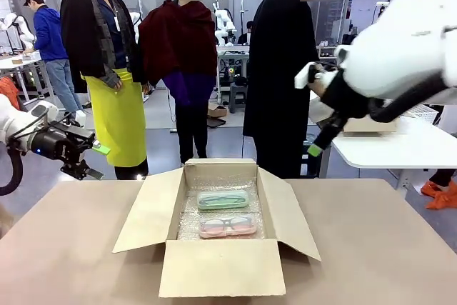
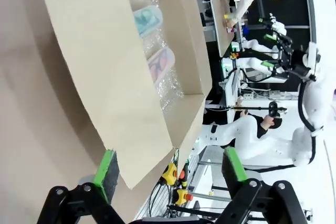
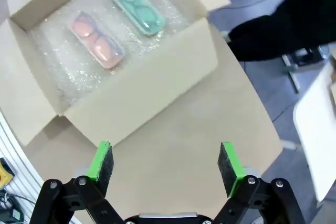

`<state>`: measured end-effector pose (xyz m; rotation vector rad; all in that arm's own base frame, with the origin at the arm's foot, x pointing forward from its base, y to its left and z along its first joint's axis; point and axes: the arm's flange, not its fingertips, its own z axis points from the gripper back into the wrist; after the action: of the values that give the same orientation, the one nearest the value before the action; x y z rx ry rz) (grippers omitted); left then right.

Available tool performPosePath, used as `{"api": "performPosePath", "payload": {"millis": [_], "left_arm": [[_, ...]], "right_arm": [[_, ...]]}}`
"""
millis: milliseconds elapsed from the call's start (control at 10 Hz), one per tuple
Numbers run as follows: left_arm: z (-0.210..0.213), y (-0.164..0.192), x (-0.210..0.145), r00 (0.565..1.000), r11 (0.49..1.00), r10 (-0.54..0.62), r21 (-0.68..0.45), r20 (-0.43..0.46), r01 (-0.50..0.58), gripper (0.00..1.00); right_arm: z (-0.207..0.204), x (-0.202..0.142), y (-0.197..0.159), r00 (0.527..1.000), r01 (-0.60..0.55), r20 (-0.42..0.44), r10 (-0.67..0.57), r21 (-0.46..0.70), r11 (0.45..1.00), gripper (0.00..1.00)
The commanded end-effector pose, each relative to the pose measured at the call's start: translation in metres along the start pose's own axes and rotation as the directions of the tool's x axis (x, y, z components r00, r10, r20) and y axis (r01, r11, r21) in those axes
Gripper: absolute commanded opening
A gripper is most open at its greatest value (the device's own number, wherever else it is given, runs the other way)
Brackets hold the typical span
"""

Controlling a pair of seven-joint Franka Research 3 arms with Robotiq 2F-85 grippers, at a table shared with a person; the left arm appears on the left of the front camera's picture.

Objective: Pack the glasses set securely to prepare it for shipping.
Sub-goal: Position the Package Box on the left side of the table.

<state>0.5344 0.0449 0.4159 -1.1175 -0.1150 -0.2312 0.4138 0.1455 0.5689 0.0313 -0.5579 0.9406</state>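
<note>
My view: mint-green case [image 1: 223, 199] lies behind pink case [image 1: 227, 226] on bubble wrap [image 1: 187, 228] in the open box [image 1: 214, 268] on the worktop [image 1: 378, 248]. Their long axes are parallel, running left-right. Left fingers [image 2: 107, 170] and right fingers [image 3: 102, 161] are spread wide, holding nothing.

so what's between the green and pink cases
Just a bare strip of bubble wrap; the green case and pink case lie apart, seen in the right wrist view.

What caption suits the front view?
See-through mint-green glasses case and see-through pink glasses case on bubble wrap inside open cardboard box.
</note>
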Motion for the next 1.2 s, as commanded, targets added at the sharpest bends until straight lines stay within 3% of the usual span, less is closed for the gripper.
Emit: {"api": "performPosePath", "payload": {"millis": [0,200,400,500,600,1000,1100], "left_arm": [[-0.008,0.003,0.003,0.998,0.998,0.054,-0.022,0.040,-0.053,1.00],[-0.024,0.013,0.003,0.998,0.999,0.047,0.017,0.037,-0.048,1.00],[-0.027,0.017,0.004,0.998,0.998,0.061,0.023,0.017,-0.062,1.00],[-0.027,0.014,0.001,0.996,0.998,0.062,-0.007,-0.057,-0.063,1.00],[-0.026,0.016,0.005,0.999,0.999,0.039,0.017,0.005,-0.040,1.00],[-0.029,0.017,0.004,0.999,0.999,0.041,0.012,-0.008,-0.041,1.00],[-0.026,0.036,0.026,0.996,0.996,0.092,0.006,-0.003,-0.092,1.00]], "right_arm": [[0.014,-0.038,0.020,0.996,0.087,0.009,-0.087,-0.060,0.994,1.00],[0.026,-0.077,0.023,0.988,0.154,0.038,-0.152,-0.055,0.987,1.00],[0.024,-0.107,0.009,0.979,0.200,0.021,-0.201,0.036,0.979,1.00],[0.016,-0.112,0.001,0.981,0.193,0.012,-0.195,0.081,0.978,1.00],[0.024,-0.099,0.012,0.986,0.167,0.017,-0.167,-0.004,0.986,1.00],[0.024,-0.099,0.012,0.986,0.167,0.017,-0.167,-0.004,0.986,1.00],[0.024,-0.099,0.012,0.986,0.167,0.017,-0.167,-0.004,0.986,1.00]]}}
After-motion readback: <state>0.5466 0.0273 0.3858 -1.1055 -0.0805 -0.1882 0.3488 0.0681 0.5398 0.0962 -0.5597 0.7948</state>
